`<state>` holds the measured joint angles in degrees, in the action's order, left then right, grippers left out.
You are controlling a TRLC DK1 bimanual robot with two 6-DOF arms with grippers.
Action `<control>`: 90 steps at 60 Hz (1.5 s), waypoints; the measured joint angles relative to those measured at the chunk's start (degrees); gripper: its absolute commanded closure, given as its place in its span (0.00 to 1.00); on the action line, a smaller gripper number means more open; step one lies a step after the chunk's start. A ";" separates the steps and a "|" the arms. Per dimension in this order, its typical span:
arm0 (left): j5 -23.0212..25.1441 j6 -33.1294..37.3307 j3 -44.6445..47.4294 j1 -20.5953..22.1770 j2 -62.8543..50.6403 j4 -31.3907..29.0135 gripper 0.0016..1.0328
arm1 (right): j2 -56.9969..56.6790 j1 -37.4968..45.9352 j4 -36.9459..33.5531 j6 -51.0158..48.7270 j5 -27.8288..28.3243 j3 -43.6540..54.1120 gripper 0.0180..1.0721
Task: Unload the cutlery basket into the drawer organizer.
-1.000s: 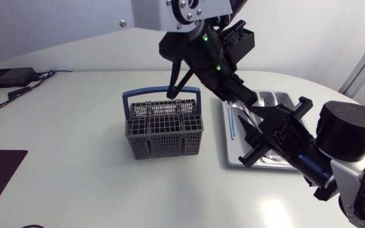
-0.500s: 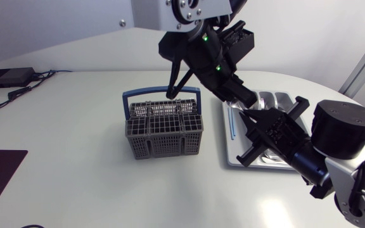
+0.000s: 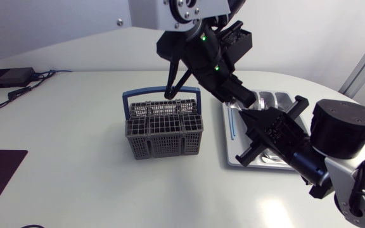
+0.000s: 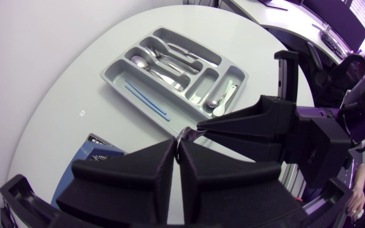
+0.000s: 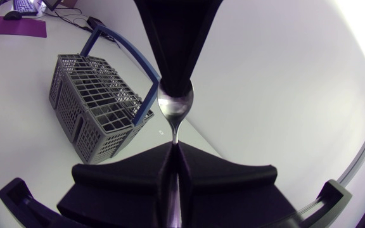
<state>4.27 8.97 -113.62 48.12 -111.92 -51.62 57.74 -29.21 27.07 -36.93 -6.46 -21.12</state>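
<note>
The right pincer (image 5: pixel 173 147) has closed in on the left pincer (image 4: pixel 179 140). Both clamp the shiny metal spoon (image 5: pixel 175 104), so this is likely a handover.

- Cutlery basket (image 3: pixel 165 130): at the middle of the table (image 3: pixel 75 139).
- Drawer organizer (image 3: pixel 228 152): right of the cutlery basket, near the right edge.
- Spoon (image 5: pixel 175 107): above the drawer organizer, between left gripper (image 3: pixel 251 102) and right gripper (image 3: pixel 251 120).
- Small box (image 3: pixel 8 77): far left corner.
</note>
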 measured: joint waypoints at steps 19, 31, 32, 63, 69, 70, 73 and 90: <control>0.20 0.02 0.00 -2.36 2.86 2.47 0.04 | -3.50 1.57 -5.40 -0.68 8.33 0.02 0.94; -0.09 0.02 0.24 -5.70 8.55 6.93 0.04 | -7.67 12.61 -12.04 -3.32 21.90 0.31 0.94; -0.20 0.04 0.44 -5.97 8.98 7.45 0.04 | -7.80 13.81 -12.55 -3.74 23.28 0.33 0.94; -4.85 3.72 24.33 -11.28 23.21 25.81 0.04 | 6.14 41.66 -31.82 -29.97 45.86 -5.29 0.94; -6.49 5.03 28.81 -12.26 27.19 29.92 0.04 | 10.71 43.54 -33.64 -34.51 45.90 -7.30 0.94; -6.56 5.09 29.35 -12.46 27.76 30.25 0.04 | 11.41 43.84 -33.97 -35.30 45.90 -7.63 0.94; -6.80 5.25 30.91 -13.14 29.38 31.08 0.04 | 13.66 44.78 -35.12 -37.35 45.90 -8.85 0.94; -7.82 6.40 40.17 -16.83 34.07 36.11 0.04 | 22.64 48.87 -42.88 -47.58 45.20 -15.21 0.94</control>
<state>-3.55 15.38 -73.45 31.29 -77.84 -15.51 80.38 19.66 -15.81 -84.51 38.74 -36.34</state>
